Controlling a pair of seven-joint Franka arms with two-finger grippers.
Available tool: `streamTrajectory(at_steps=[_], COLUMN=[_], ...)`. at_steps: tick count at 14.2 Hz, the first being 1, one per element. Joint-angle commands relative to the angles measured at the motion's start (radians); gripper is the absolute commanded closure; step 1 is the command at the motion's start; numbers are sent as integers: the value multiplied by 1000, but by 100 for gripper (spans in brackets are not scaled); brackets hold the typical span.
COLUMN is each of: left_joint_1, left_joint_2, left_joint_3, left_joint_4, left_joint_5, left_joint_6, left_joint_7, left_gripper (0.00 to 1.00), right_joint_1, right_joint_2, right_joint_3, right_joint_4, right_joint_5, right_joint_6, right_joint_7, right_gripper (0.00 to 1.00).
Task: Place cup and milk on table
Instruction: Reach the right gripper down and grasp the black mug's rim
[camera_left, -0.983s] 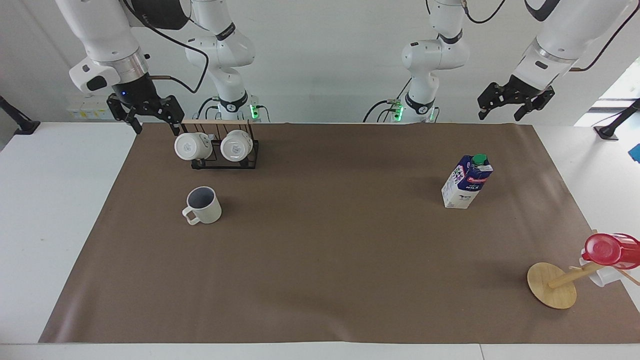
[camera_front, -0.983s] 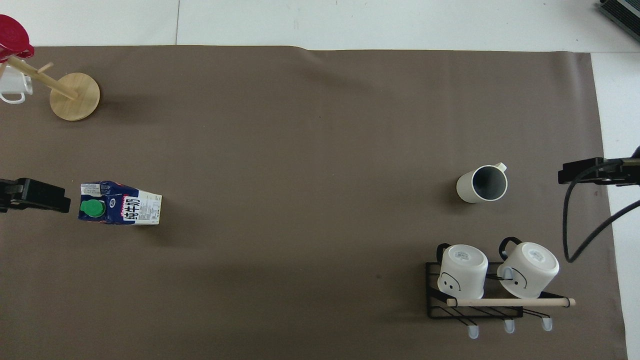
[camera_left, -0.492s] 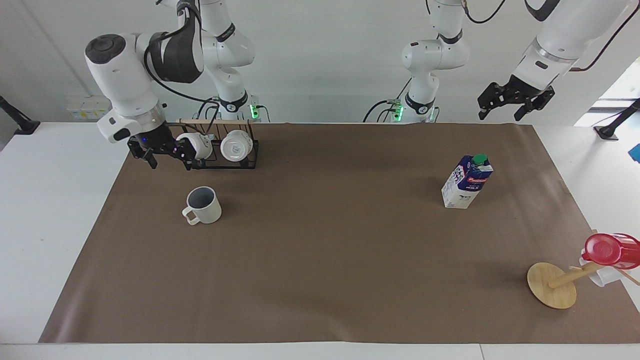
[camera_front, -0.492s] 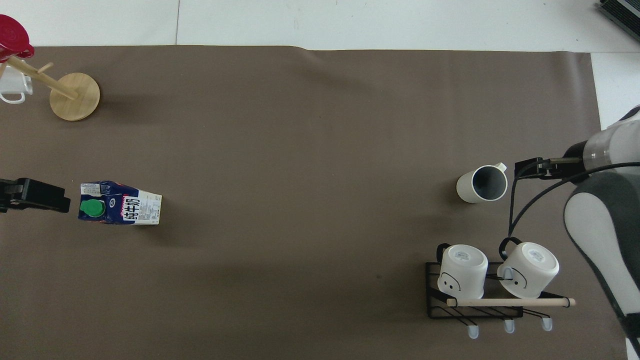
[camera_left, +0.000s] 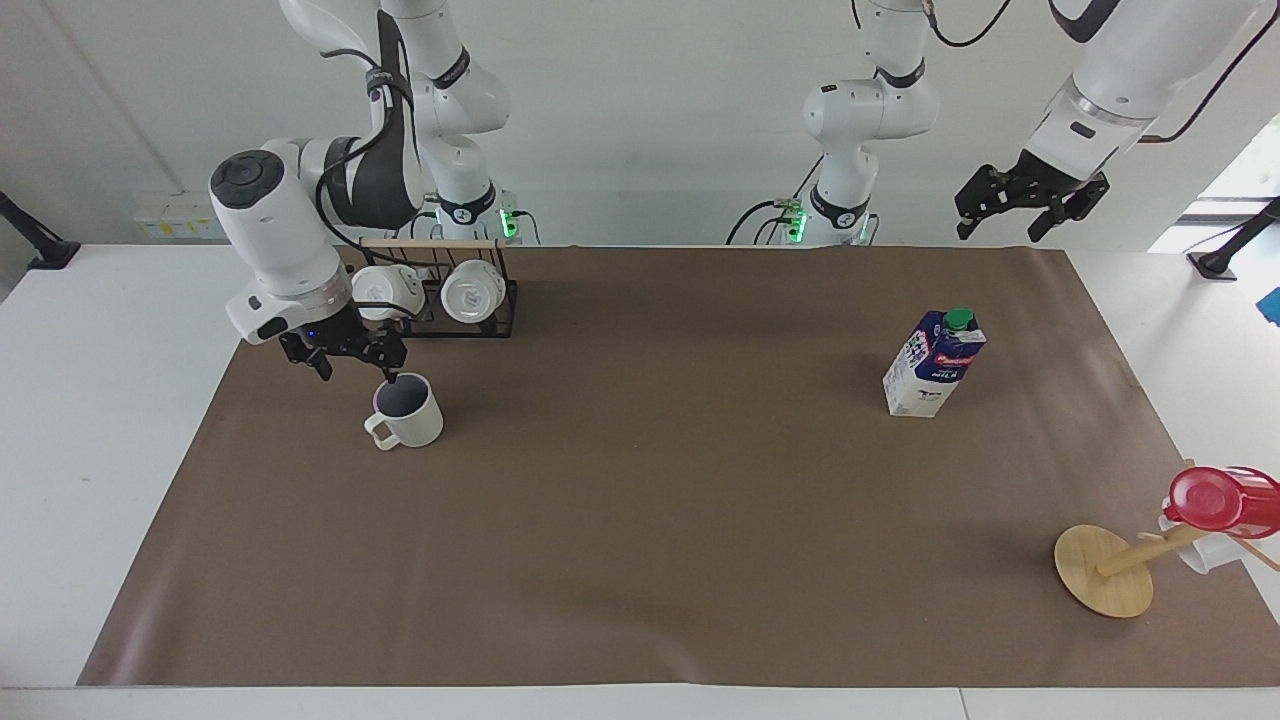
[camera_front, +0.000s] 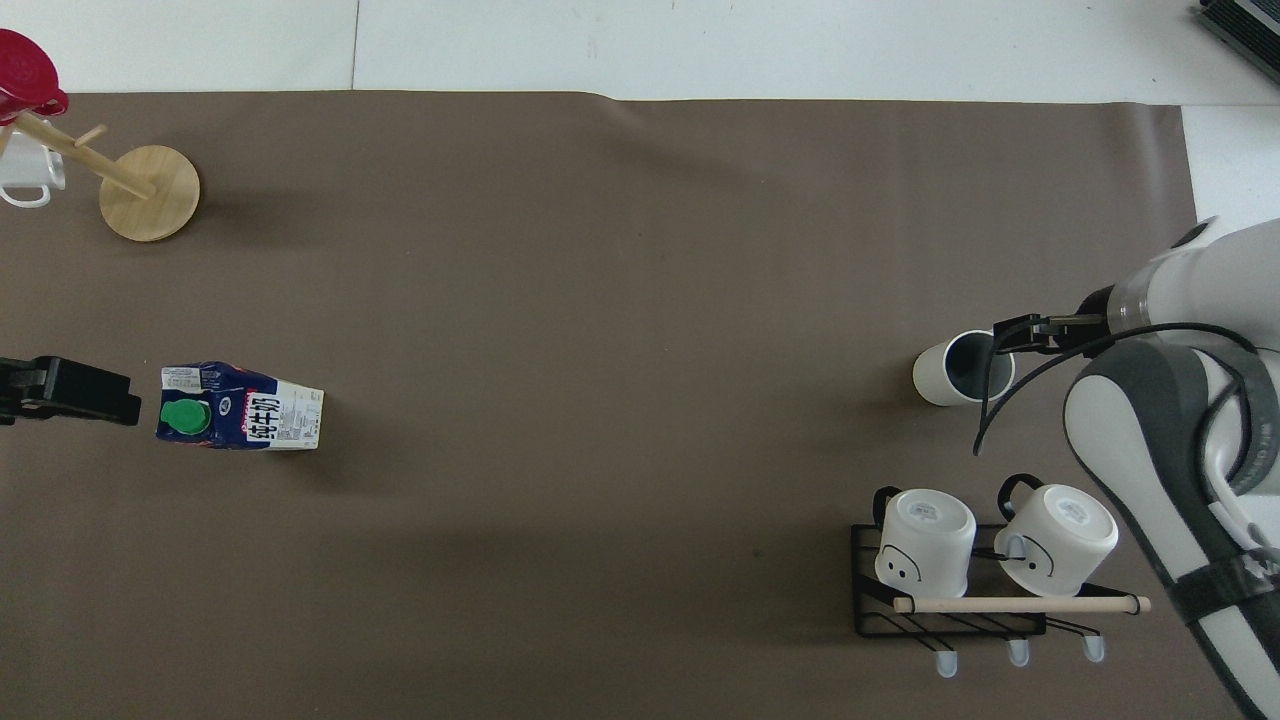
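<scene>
The cream-white cup (camera_left: 412, 418) stands upright on the brown sheet of the table (camera_left: 650, 520), toward the right arm's end; it also shows in the overhead view (camera_front: 940, 378). My right gripper (camera_left: 357, 371) is open and still above the cup, not touching its rim; it also shows in the overhead view (camera_front: 1012, 338). The milk (camera_left: 935, 365) stands upright toward the left arm's end; the overhead view shows its green cap (camera_front: 186, 417). My left gripper (camera_left: 1012, 218) is open and waits high up near the table's edge, apart from the milk.
A black wire rack (camera_left: 500, 318) with two white smiley-face mugs stands nearer to the robots than the cup. A wooden mug tree (camera_left: 1105, 570) with a red cup (camera_left: 1222, 500) stands at the left arm's end, farther from the robots than the milk.
My right arm has swung down from high up beside the cup toward it, and its gripper is now above the cup. The left arm, cup and milk have not moved.
</scene>
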Motion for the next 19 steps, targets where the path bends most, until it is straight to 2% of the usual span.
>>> streamTrajectory(at_steps=[1, 8, 10, 13, 19], left_joint_1=[16, 16, 16, 16, 8], left_joint_2=[-9, -16, -24, -33, -69], left_joint_3=[-9, -9, -11, -11, -11], left_joint_4=[12, 9, 1, -13, -73], left_joint_5=[6, 6, 6, 6, 6], left_joint_6=[-12, -2, -2, 13, 71], left_joint_7=[5, 8, 7, 8, 8], left_gripper=[0, 0, 0, 0, 0], right_joint_1=[1, 39, 40, 94, 117], right_joint_2=[-19, -17, 29, 78, 83], right_joint_3=[5, 7, 7, 7, 7], right_joint_4=[-24, -24, -24, -24, -39], right_joint_5=[1, 1, 2, 4, 4], right_joint_6=[21, 62, 70, 157, 157], right_joint_7=[-3, 19, 23, 34, 46], right_gripper=[0, 0, 0, 0, 0])
